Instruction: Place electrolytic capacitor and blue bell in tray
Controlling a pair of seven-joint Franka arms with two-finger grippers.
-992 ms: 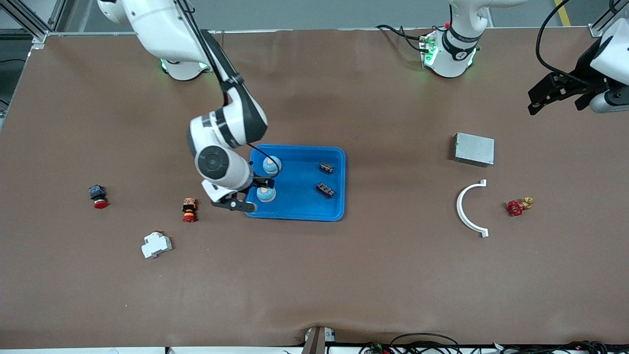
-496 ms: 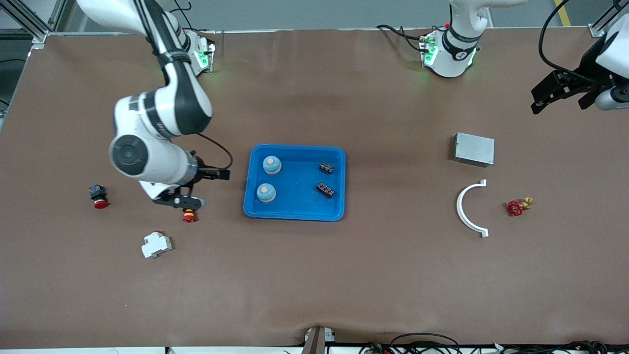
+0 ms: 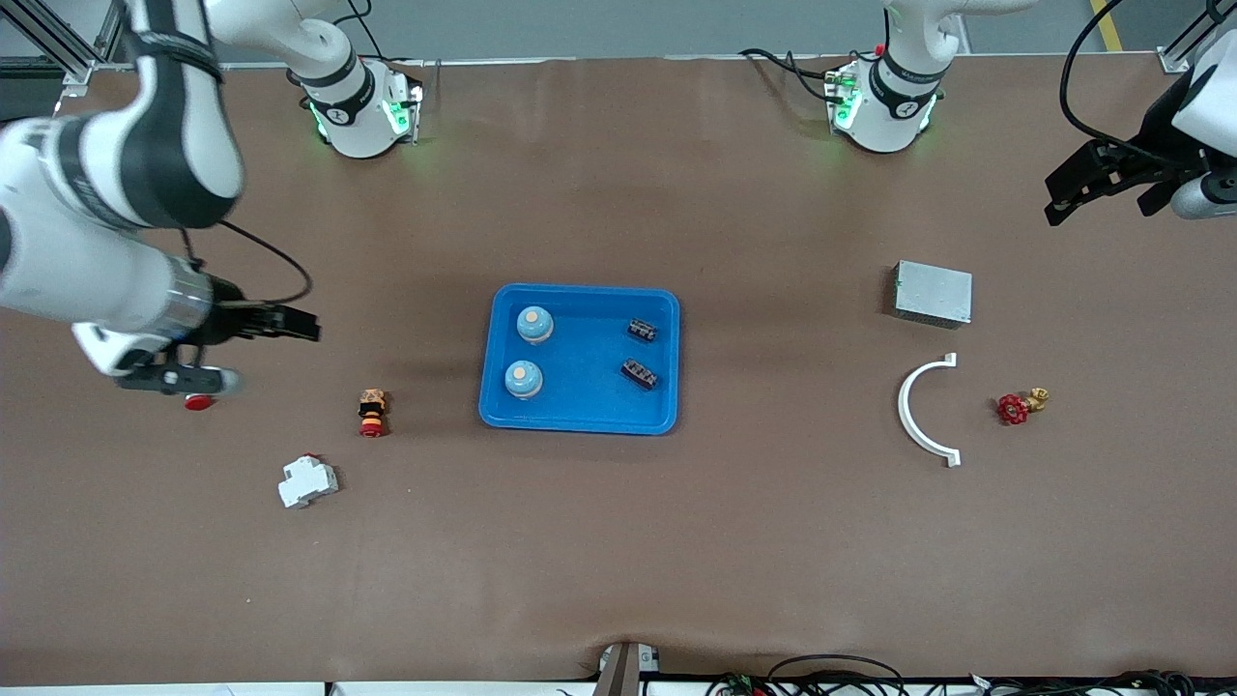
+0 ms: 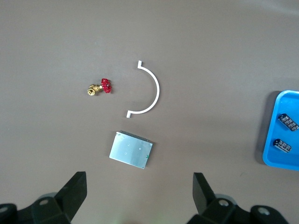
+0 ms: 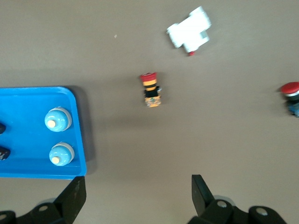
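Front view: blue tray [image 3: 580,416] mid-surface, holding two blue bells [image 3: 534,324] toward the right arm's end and two electrolytic capacitors [image 3: 642,331] toward the left arm's end. Right hand [image 3: 251,353] up over the surface above a red-capped button [image 3: 199,402], fingers spread wide, nothing gripped. Left hand [image 3: 1111,184] raised at its own end near the grey metal box [image 3: 933,293], fingers wide apart, empty.
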